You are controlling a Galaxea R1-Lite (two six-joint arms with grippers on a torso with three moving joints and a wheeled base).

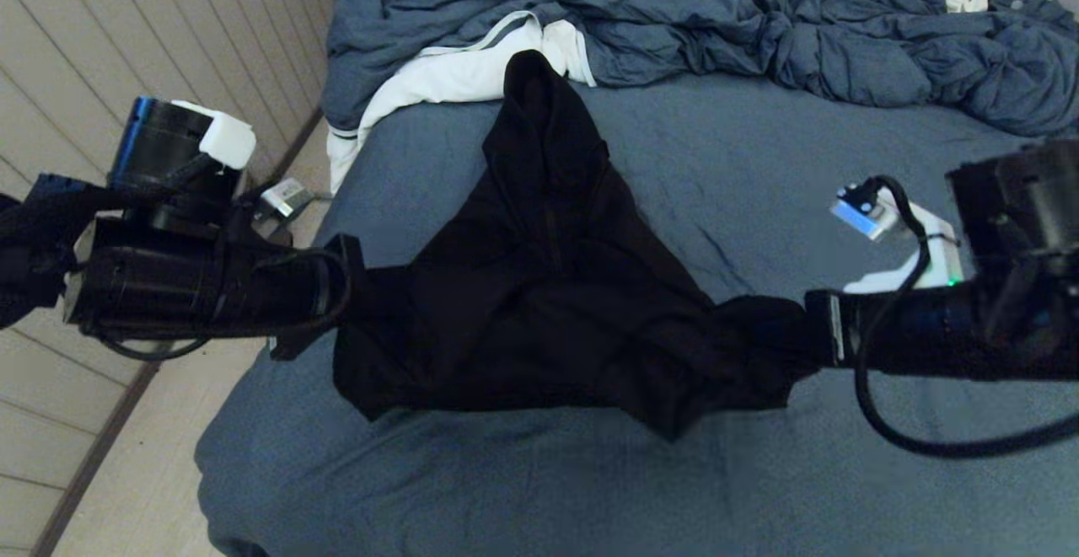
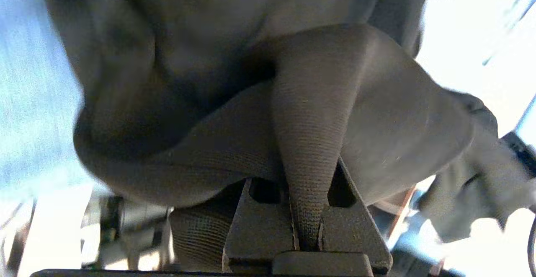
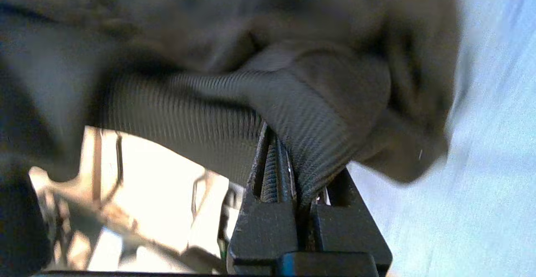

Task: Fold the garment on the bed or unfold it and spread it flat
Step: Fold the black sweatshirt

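So I've got the hoodie [image 1: 539, 287] strung between both arms over the near half of the bed [image 1: 759, 169], hood end trailing toward the far side by the white cloth [image 1: 447, 77]. My left gripper [image 2: 307, 231] is clamped tight on a ribbed fold, my right gripper [image 3: 293, 201] likewise on ribbed edge. Worry: both bites look thin, so pulling my arms apart harder could yank the rib out, or the sagging middle could bunch when laid down. The head view shows the overall drape but hides my fingers in black cloth; the wrist views show the pinches, not the layout.
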